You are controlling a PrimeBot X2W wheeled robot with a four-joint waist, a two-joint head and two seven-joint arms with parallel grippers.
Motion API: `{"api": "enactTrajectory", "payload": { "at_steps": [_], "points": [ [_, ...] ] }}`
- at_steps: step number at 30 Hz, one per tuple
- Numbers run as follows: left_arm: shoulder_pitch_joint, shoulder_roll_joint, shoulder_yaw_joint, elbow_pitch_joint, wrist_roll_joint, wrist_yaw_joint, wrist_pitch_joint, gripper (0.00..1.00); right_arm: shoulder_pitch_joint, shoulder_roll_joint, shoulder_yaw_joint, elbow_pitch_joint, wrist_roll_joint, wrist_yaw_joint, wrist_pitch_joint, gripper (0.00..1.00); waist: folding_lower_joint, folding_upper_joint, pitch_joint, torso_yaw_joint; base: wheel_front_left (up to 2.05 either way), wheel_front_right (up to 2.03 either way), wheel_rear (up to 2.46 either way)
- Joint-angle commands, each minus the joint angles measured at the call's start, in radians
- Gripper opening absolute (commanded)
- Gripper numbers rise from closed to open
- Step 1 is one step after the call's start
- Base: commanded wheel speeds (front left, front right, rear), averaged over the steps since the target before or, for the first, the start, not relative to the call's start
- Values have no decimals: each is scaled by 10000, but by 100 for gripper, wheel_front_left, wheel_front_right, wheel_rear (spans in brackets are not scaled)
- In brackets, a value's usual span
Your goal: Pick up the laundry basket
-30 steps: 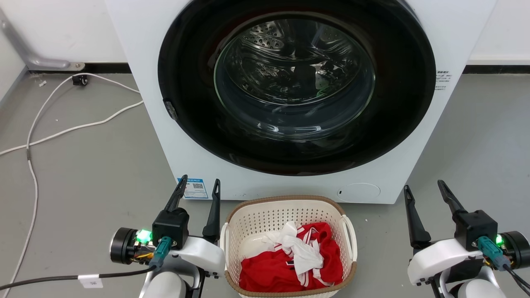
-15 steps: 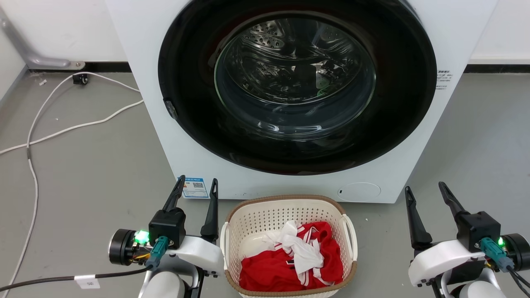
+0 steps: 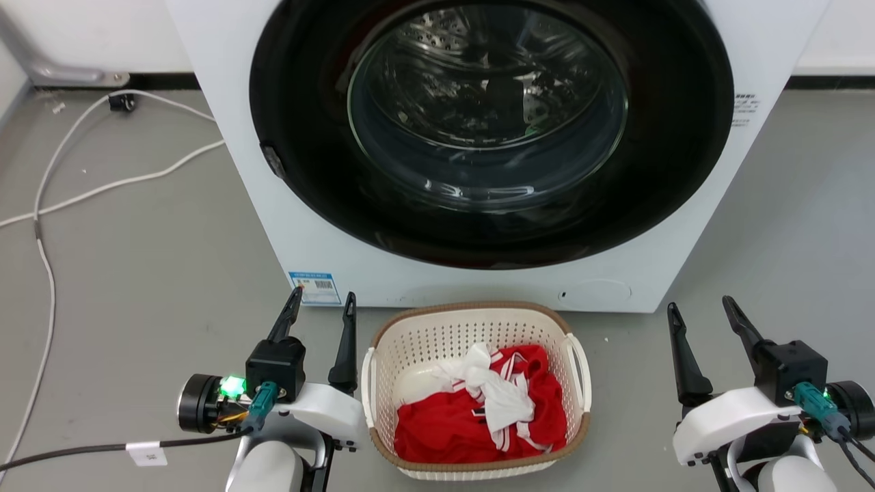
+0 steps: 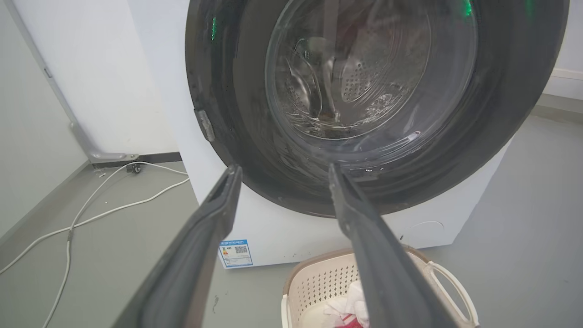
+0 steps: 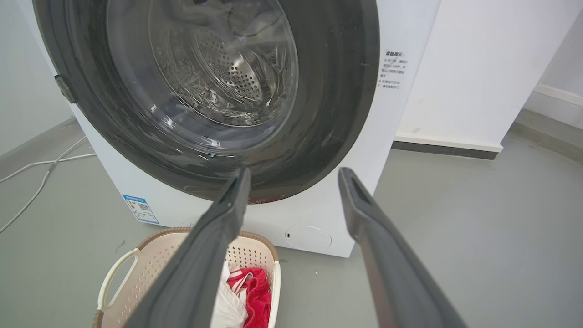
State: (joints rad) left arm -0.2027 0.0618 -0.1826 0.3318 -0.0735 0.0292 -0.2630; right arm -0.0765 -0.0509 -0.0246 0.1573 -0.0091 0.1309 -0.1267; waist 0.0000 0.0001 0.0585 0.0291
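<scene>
Blue QR label (image 3: pixel 314 288), small print (image 3: pixel 746 109) on washer (image 3: pixel 478 287): text unreadable.

White washer (image 3: pixel 478 171) on grey floor (image 3: pixel 137 239), white walls (image 5: pixel 478 68).

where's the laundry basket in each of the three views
Head view: laundry basket at bottom centre, on the floor in front of the washer.
Left wrist view: laundry basket at the bottom edge, right of centre, cut off by the frame.
Right wrist view: laundry basket in the bottom left.
Shared landmark: the blue label low on the washer's front.
</scene>
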Motion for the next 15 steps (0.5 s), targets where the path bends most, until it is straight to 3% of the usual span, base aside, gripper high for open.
{"api": "enactTrajectory", "payload": {
  "at_steps": [1,15],
  "points": [
    [-177,32,53,112,-13,6,-26,100,-164,12,3,96,48,-3,28,100,0,-1,248,-23,0,0,0],
    [-1522,9,432,2069,-586,-214,-26,100,-1726,12,26,1672,390,-3,178,100,0,-1,2818,-172,0,0,0]
  ]
}}
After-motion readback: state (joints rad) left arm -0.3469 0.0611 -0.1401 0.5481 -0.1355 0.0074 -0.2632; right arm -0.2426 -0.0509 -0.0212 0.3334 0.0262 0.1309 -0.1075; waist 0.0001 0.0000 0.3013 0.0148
